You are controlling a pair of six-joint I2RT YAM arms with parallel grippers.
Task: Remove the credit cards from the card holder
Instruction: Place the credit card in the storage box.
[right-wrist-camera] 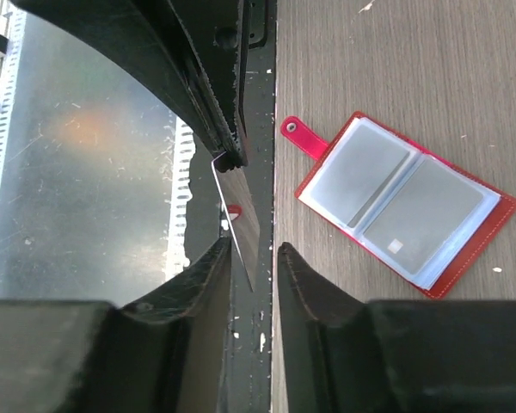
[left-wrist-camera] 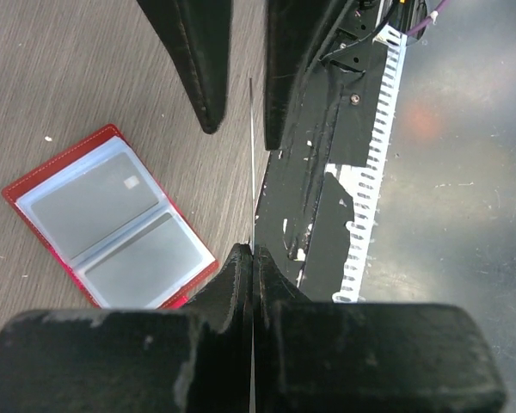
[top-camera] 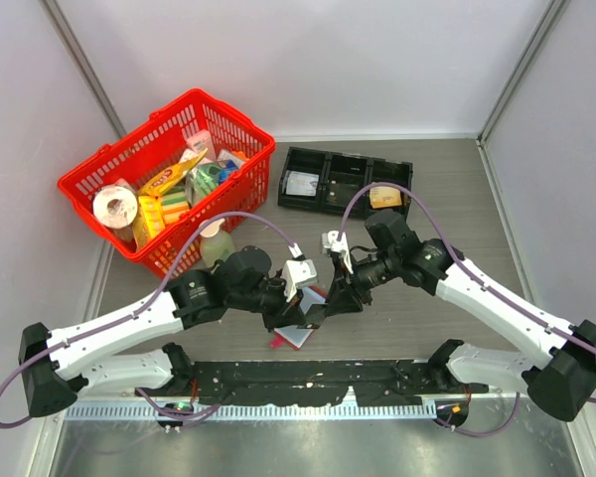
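The card holder [left-wrist-camera: 112, 219] lies open and flat on the wooden table, its red rim and clear sleeves up; it also shows in the right wrist view [right-wrist-camera: 404, 202] and in the top view [top-camera: 296, 336]. Grey credit cards [left-wrist-camera: 90, 202] sit in both sleeves. My left gripper [left-wrist-camera: 253, 251] is shut on one thin credit card [left-wrist-camera: 252, 155], seen edge-on and held above the table. My right gripper [right-wrist-camera: 254, 248] is open, its fingers straddling the other end of that card [right-wrist-camera: 241, 215], which lies close to one finger. The grippers meet nose to nose [top-camera: 318, 303] just above the holder.
A red basket [top-camera: 169, 174] full of groceries stands at the back left. A black three-compartment tray [top-camera: 343, 179] with a tan wad [top-camera: 384, 197] stands behind the grippers. A black mat [top-camera: 308, 378] and a metal ledge run along the near edge.
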